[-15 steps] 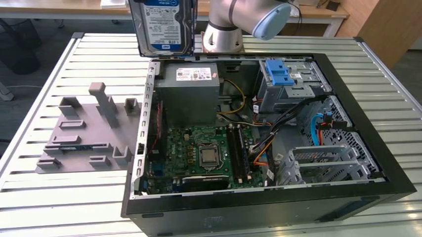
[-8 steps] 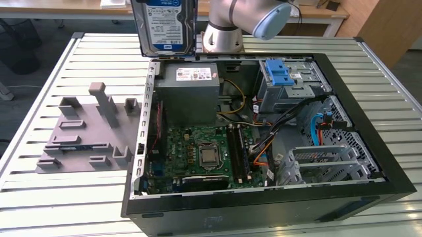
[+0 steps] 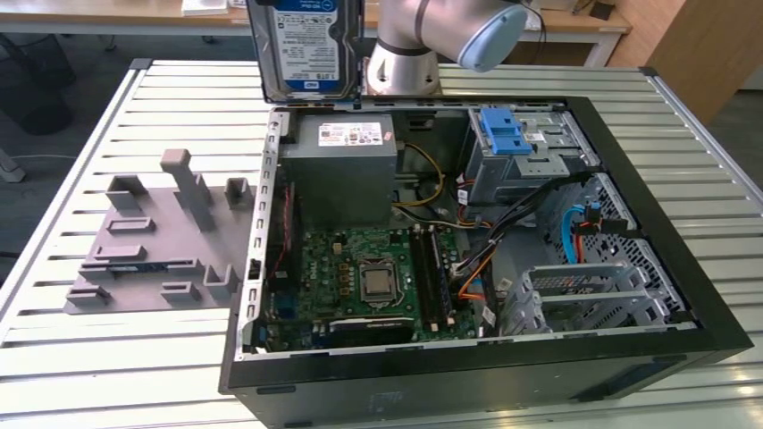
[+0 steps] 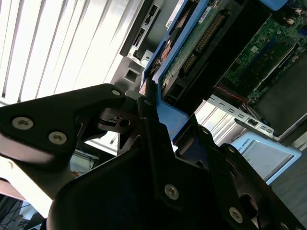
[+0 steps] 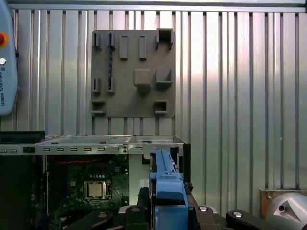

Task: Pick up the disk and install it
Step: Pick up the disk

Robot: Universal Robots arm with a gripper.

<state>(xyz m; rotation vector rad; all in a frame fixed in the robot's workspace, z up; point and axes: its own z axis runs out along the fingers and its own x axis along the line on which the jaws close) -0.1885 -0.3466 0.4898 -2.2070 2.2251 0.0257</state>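
Your end effector (image 4: 152, 112) is partly open, holding the blue edge rail of the disk (image 3: 306, 45). The disk stands upright in the air with its long axis vertical and its blue-and-white label facing the exterior view — a silver body edged in blue. It hangs over the far rim of the open computer case (image 3: 477, 375), just above the grey power supply (image 3: 346, 170) — the slatted table (image 3: 120, 375) lies beneath.
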